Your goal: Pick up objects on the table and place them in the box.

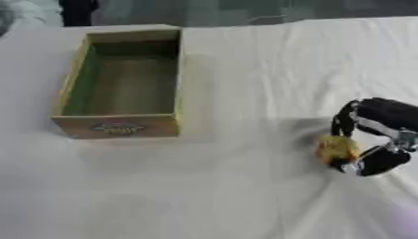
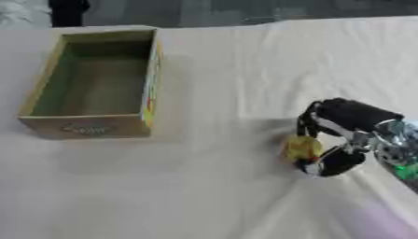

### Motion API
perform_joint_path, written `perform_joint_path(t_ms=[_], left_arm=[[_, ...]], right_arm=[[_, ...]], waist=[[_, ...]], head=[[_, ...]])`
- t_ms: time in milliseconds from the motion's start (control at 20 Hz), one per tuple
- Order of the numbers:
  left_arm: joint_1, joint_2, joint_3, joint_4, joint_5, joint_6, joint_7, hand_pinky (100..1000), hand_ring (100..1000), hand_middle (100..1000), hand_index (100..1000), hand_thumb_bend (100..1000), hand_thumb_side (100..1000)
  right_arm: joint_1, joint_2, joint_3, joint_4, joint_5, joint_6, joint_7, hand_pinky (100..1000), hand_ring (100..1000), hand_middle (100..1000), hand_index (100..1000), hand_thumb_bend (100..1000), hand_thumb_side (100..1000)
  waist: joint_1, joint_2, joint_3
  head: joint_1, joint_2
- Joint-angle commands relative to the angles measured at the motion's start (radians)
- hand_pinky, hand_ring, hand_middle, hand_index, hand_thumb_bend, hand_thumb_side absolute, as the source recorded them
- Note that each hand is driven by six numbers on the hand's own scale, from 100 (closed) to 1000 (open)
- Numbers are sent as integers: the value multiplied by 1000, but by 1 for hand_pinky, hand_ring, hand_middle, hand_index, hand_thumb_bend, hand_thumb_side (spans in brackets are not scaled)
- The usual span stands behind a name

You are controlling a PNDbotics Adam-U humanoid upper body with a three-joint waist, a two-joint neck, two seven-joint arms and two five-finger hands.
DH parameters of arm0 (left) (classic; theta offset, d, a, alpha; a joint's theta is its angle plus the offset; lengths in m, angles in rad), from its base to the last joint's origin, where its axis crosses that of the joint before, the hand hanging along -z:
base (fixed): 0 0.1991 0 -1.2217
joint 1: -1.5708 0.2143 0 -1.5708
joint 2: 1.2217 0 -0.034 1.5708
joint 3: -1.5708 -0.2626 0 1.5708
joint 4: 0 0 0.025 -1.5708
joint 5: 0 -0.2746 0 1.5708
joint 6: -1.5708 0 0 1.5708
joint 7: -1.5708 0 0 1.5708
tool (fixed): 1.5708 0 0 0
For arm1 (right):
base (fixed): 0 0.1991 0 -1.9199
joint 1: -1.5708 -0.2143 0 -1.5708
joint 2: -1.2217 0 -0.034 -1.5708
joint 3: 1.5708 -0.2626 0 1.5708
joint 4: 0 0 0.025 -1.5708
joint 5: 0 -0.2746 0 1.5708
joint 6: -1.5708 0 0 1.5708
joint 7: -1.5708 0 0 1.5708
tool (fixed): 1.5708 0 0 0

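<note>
Pinching the small yellow object [image 2: 302,148] between curled fingers, the right hand [image 2: 347,135] sits low over the cloth-covered worktop [image 2: 220,196], well right of the box [image 2: 90,79]; it looks light, perhaps soft, best held across its middle.

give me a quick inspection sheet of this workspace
surface: table under a wrinkled white cloth
job's things: open cardboard box, nothing seen inside; small yellow object far from it, to its right
clutter: nothing seen
robot hands: right robot hand curled round the yellow object; left robot hand not in view
cables: nothing seen
surroundings: dark blurred shapes beyond the far edge
</note>
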Motion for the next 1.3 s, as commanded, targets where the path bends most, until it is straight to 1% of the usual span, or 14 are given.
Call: perform_joint_path(t_ms=[50,300,400,600,850,1000,1300], left_arm=[[-8,8,2,-19,-5,-2,-4,464,506,495,795,100,979],[-8,8,2,-19,-5,-1,-5,463,506,494,794,100,978],[-8,9,2,-19,-5,0,-6,463,506,494,793,100,979],[-8,10,2,-19,-5,1,-6,463,506,493,793,100,980],[-8,13,2,-19,-4,3,-6,463,507,493,792,100,980],[-8,14,1,-19,-4,5,-9,464,507,494,792,100,981],[-5,16,-3,-19,-1,8,-15,464,508,494,792,100,980]], right_arm=[[-8,-28,-6,-22,-44,13,20,710,619,490,648,272,100],[-20,-33,-13,-56,-116,46,43,710,610,487,650,189,100],[-30,-38,-18,-66,-139,55,43,710,609,486,651,175,100],[-60,-47,-27,-68,-164,57,23,708,602,481,647,163,100],[-110,-60,-42,-69,-175,47,-20,707,597,476,645,137,100],[-148,-67,-46,-69,-174,40,-43,706,593,473,642,148,100],[-261,-63,-27,-69,-145,22,-67,701,589,468,635,142,100]], waist=[[-4,-16,-1],[-6,-17,-4],[-8,-18,-4],[-12,-23,-4],[-18,-28,-3],[-22,-32,-1],[-28,-42,12]], head=[[-1,-10],[0,-11],[0,-12],[1,-16],[0,-20],[-1,-24],[-14,-28]])
